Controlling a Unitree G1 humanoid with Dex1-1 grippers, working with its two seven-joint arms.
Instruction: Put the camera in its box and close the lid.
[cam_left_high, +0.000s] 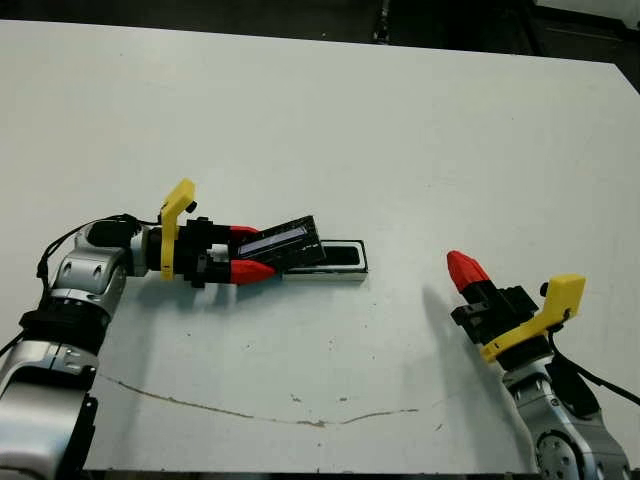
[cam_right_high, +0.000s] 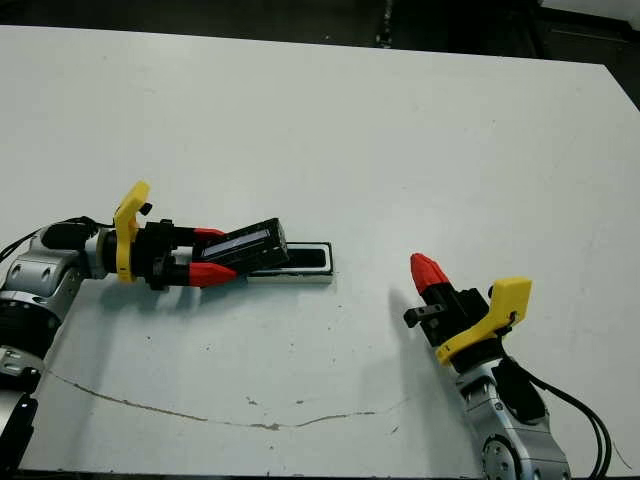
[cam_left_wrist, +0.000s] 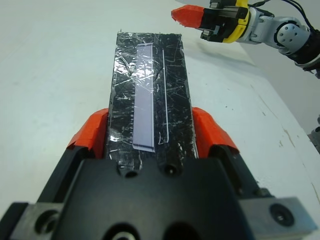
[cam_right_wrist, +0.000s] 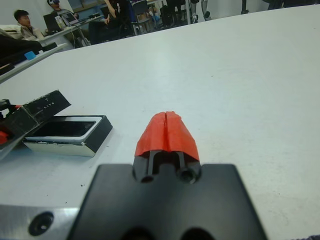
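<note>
Jaws of the left gripper (cam_left_high: 247, 254) clamp the lid (cam_left_high: 288, 243) above the box (cam_left_high: 345, 262)

We record a black lid (cam_left_wrist: 150, 100) with crinkly silver glints and a pale lilac strip, red fingers (cam_left_wrist: 90, 131), and a white bench (cam_left_high: 400, 150).

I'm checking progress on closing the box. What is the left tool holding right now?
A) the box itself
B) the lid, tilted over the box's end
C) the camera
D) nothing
B: the left tool grips the crinkly black lid, angled above the box.
</note>
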